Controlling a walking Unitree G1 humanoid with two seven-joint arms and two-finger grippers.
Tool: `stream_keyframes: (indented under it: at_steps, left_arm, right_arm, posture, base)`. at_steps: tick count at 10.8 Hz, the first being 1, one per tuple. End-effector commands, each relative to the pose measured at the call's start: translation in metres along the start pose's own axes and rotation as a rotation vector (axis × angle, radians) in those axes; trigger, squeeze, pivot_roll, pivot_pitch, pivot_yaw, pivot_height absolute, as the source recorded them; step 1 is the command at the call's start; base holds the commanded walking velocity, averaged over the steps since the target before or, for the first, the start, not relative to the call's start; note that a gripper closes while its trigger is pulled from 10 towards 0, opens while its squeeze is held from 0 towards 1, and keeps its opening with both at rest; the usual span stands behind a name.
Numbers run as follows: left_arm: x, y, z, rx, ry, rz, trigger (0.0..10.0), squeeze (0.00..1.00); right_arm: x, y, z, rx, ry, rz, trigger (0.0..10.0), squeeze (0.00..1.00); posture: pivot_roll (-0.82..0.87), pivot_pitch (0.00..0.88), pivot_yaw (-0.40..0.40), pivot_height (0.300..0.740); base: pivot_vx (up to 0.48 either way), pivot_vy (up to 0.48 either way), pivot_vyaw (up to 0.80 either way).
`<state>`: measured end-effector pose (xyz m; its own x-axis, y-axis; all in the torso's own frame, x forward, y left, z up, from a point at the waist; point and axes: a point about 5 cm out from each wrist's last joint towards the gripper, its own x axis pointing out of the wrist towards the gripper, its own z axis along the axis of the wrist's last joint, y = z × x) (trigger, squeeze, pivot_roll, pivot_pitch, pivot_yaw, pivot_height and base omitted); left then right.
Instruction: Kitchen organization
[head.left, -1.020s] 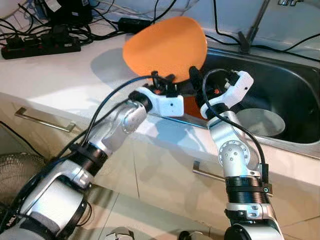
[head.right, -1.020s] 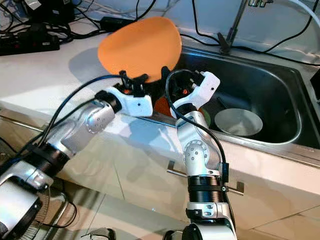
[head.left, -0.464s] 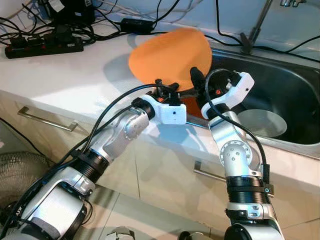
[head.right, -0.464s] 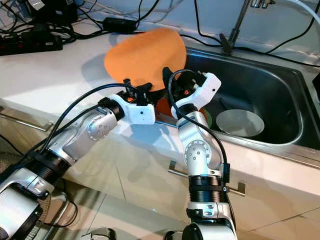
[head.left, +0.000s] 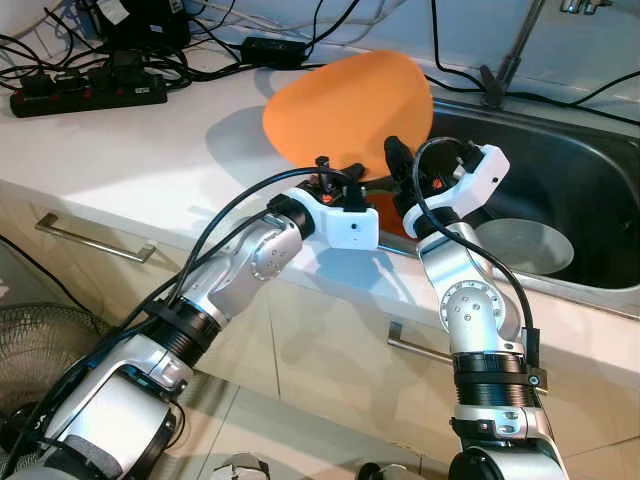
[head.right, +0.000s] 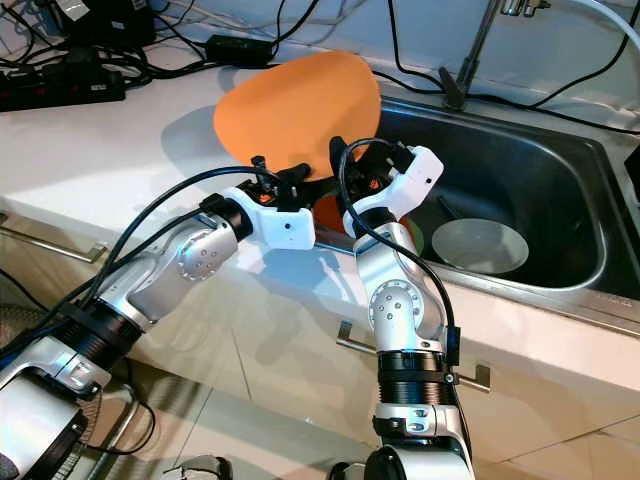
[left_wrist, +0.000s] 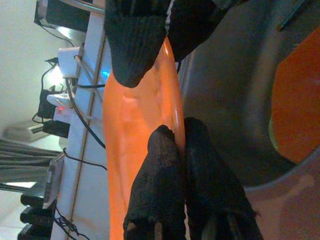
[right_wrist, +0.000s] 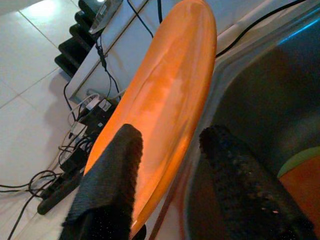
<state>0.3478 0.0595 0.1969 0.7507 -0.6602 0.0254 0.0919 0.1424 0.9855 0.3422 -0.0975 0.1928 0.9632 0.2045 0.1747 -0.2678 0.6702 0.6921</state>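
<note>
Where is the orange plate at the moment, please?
The orange plate is held up on edge over the sink's left rim by the counter, pinched by the left gripper, with the right gripper around its edge.

Faucet (head.left: 572, 5) cropped at top edge

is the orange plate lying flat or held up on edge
On edge: the orange plate stands tilted over the sink rim, its lower rim pinched by the left gripper.
</note>
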Motion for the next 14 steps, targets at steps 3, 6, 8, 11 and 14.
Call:
stream_keyframes:
  at_steps: [3, 6, 8, 11, 14]
  left_arm:
    - [0.0025, 0.0096, 0.0111, 0.031, -0.056, 0.029, 10.0, 0.00]
    - [0.0032, 0.0103, 0.0117, 0.038, -0.057, 0.033, 10.0, 0.00]
    - [0.0033, 0.0104, 0.0110, 0.046, -0.055, 0.034, 10.0, 0.00]
    - [0.0034, 0.0109, 0.0102, 0.038, -0.049, 0.040, 10.0, 1.00]
    - [0.0036, 0.0127, 0.0102, 0.035, -0.046, 0.050, 10.0, 1.00]
  right_arm:
    - [0.0056, 0.0141, -0.0008, 0.045, -0.004, 0.029, 0.0, 0.00]
    - [0.0050, 0.0150, -0.0014, 0.060, -0.002, 0.035, 0.0, 0.00]
    - [0.0051, 0.0151, -0.0017, 0.075, 0.001, 0.038, 0.0, 0.00]
    - [0.0053, 0.0151, -0.0018, 0.092, 0.007, 0.039, 0.0, 0.00]
    - [0.0051, 0.0145, -0.0021, 0.100, 0.013, 0.035, 0.0, 0.00]
  posture:
    - [0.09, 0.038, -0.029, 0.740]
    - [0.09, 0.041, -0.030, 0.740]
    - [0.09, 0.043, -0.033, 0.740]
    - [0.09, 0.046, -0.034, 0.740]
    - [0.09, 0.050, -0.035, 0.740]
  base:
    - [0.000, 0.000, 0.00]
    - [0.000, 0.000, 0.00]
    - [0.000, 0.000, 0.00]
    - [0.000, 0.000, 0.00]
    - [0.000, 0.000, 0.00]
